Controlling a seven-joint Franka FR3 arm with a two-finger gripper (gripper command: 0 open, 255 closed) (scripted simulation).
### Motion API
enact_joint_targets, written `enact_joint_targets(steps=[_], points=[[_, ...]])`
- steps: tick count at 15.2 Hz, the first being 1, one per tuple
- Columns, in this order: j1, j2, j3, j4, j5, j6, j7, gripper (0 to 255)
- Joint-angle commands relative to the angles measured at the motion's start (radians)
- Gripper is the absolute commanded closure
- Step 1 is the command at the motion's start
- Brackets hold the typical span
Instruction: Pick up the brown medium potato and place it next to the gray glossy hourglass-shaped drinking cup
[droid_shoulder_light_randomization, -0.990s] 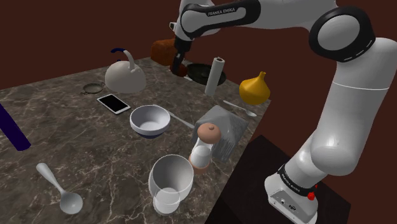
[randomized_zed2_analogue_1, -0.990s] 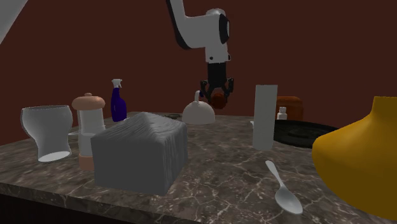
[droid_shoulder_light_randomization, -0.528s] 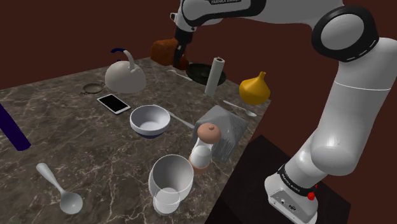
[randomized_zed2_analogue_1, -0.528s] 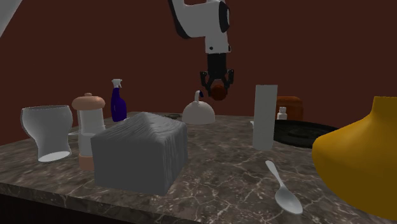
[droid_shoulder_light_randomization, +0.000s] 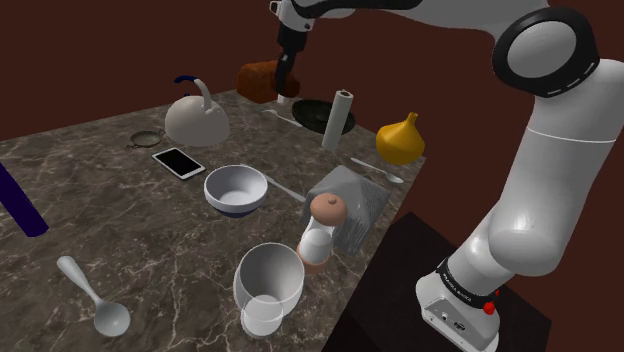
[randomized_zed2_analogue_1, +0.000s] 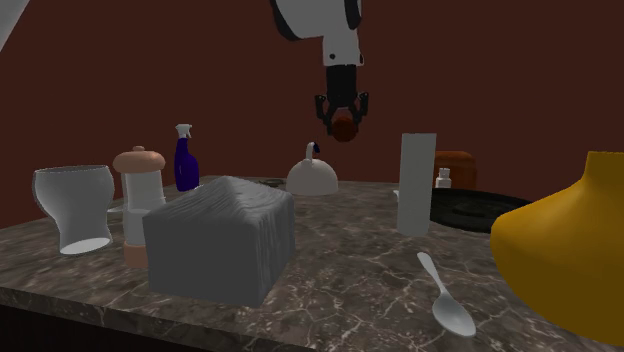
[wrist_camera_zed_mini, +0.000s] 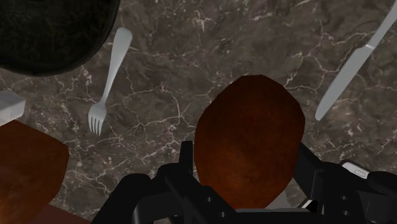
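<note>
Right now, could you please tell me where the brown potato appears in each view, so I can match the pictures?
Shoulder view: the potato is near the top centre, just right of the brown loaf.
Second exterior view: the potato is at upper centre, in the air, higher than the white kettle.
Wrist view: the potato is clasped between the fingers.
Shared landmark: the black pan.

The worktop looks like dark veined marble, faintly polished. The potato is matt reddish-brown; the fork and knife smooth grey metal.
</note>
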Motion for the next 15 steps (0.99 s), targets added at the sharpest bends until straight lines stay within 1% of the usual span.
enact_joint_targets(steps=[1, 5, 10, 15], points=[[0.001, 0.002, 0.0, 0.032, 0.0, -0.03, -0.001, 255], [0.002, 0.007, 0.001, 0.09, 0.0, -0.083, -0.003, 255], [0.03, -0.179, 0.024, -0.167, 0.009, -0.014, 0.057, 255], [0.063, -0.339, 0.055, -0.364, 0.024, 0.023, 0.121, 255]])
